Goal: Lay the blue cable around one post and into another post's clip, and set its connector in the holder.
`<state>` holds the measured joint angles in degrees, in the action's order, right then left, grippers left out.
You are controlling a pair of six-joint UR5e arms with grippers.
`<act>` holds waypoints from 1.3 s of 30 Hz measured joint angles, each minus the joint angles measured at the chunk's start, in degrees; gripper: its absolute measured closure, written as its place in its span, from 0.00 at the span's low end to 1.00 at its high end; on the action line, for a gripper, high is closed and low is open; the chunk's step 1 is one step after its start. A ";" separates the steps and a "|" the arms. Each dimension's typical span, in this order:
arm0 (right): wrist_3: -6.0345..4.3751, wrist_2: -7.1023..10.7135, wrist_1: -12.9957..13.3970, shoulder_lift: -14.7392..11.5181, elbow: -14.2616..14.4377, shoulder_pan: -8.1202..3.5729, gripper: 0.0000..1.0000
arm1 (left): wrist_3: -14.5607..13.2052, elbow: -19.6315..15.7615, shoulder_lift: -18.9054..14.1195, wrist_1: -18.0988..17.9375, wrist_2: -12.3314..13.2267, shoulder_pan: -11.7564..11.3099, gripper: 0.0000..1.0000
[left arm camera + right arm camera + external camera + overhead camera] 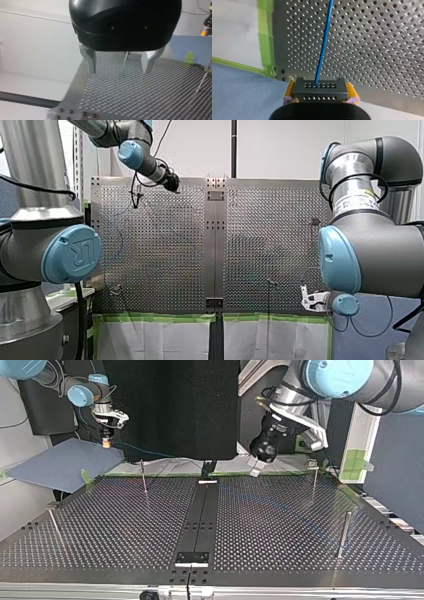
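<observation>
In the right wrist view my right gripper (320, 88) is shut on a dark perforated connector block (320, 92), clamped between its yellow pads (290, 88). The blue cable (323, 42) runs out of the block and away over the perforated table (374, 37). In the top view that gripper (105, 442) hangs beyond the table's far left corner, over a blue-grey sheet. My left gripper (120, 67), black with metal fingers (91, 61), stands open and holds nothing. It hovers above the table's far edge near the middle (256, 469). Thin posts (144, 476) (314, 479) stand on the table.
Two more posts (344, 532) (54, 525) stand nearer the camera in the top view. A black strip (200, 510) runs down the table's middle. Green tape (265, 35) lines the table's edge beside the blue-grey sheet (60, 465).
</observation>
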<state>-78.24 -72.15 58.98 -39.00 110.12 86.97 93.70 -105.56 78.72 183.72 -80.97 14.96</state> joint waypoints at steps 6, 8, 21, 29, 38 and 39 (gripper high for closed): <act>0.91 2.01 -1.98 0.16 -0.02 -0.96 1.00 | 1.09 -3.01 1.57 -2.98 0.81 1.11 0.10; 1.03 2.37 -2.14 0.19 -0.02 -1.13 1.00 | 2.07 -4.12 2.18 -4.11 0.76 1.56 0.10; -0.98 8.55 -0.25 0.70 -0.20 -2.15 1.00 | 5.41 -11.14 8.80 -11.12 -0.51 7.25 0.10; -2.90 10.91 2.96 0.71 -0.24 -2.44 1.00 | 8.91 -15.33 12.98 -15.31 -4.61 11.43 0.10; -3.33 10.19 3.96 0.64 -0.29 -3.20 1.00 | 7.96 -19.49 17.14 -19.45 -6.76 14.22 0.10; -3.35 10.09 3.96 0.64 -0.29 -3.36 1.00 | 8.17 -19.88 17.54 -19.86 -7.03 14.38 0.10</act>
<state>-81.59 -62.07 62.93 -38.37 109.83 83.61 101.88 -125.45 96.26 163.86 -88.00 29.34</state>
